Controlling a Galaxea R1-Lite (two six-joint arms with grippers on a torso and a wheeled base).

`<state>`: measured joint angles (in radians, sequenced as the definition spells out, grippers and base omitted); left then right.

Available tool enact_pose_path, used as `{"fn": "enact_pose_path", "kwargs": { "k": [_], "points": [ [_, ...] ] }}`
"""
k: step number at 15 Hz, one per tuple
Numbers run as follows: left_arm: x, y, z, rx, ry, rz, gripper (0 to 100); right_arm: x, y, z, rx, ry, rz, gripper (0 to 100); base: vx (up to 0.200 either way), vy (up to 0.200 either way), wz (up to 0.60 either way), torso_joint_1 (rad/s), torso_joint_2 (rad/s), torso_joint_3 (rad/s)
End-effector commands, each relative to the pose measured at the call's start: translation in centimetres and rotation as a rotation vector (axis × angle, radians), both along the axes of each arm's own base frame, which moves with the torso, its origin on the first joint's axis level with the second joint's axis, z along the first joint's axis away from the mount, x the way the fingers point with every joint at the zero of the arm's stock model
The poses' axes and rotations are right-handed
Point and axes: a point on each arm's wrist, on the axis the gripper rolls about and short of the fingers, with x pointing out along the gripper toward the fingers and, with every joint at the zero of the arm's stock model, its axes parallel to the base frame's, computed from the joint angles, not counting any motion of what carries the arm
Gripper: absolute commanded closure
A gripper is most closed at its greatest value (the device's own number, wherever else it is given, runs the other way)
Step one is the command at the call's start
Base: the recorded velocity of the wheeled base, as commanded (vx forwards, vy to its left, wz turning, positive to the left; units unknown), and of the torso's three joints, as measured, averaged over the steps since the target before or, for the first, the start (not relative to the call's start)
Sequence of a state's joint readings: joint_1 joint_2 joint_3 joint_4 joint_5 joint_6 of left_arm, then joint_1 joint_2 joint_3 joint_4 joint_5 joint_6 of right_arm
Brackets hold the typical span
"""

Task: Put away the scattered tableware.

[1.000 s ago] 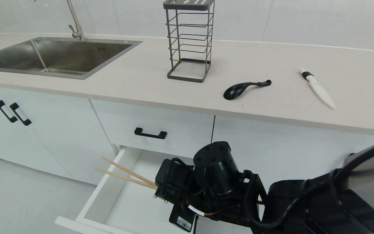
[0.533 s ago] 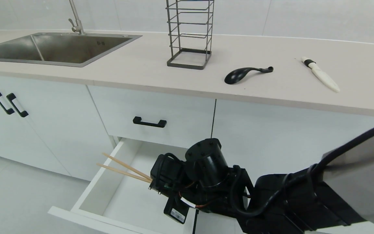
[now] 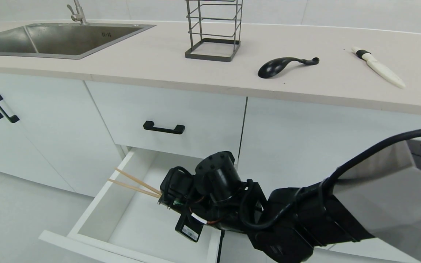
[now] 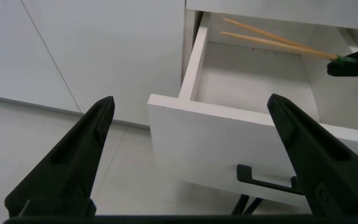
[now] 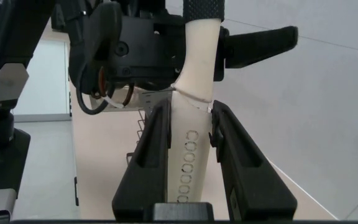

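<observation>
Head view: I note the right gripper (image 3: 161,194) low over the open drawer (image 3: 86,213), its fingers pinching one end of the chopsticks (image 3: 135,182). The chopsticks slant across the drawer toward its left wall, clear of the floor. A black spoon (image 3: 274,67) and a cream knife (image 3: 378,68) lie well apart on the counter (image 3: 159,65), both right of the wire rack (image 3: 212,40). Left wrist view: I record the left gripper (image 4: 191,102) outside the drawer's front corner, its fingers spread wide and holding nothing.
</observation>
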<state>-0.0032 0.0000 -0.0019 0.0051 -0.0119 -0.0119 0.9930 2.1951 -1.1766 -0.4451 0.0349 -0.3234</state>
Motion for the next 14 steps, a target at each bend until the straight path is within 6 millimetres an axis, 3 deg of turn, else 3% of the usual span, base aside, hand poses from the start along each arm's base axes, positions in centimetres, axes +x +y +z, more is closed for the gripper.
{"fn": "enact_pose_path", "kwargs": {
  "k": [1,5,14],
  "points": [
    [0.0,0.0,0.0,0.0,0.001,0.0,0,0.7,1.2,0.0,-0.049,-0.01,-0.04,100,0.0,0.0,0.0,0.0,0.0,0.0],
    [0.0,0.0,0.0,0.0,0.001,0.0,0,2.2,2.9,0.5,-0.084,-0.03,-0.091,100,0.0,0.0,0.0,0.0,0.0,0.0],
    [0.0,0.0,0.0,0.0,0.001,0.0,0,3.9,2.5,-2.1,-0.163,0.057,-0.402,100,0.0,0.0,0.0,0.0,0.0,0.0]
  ]
}}
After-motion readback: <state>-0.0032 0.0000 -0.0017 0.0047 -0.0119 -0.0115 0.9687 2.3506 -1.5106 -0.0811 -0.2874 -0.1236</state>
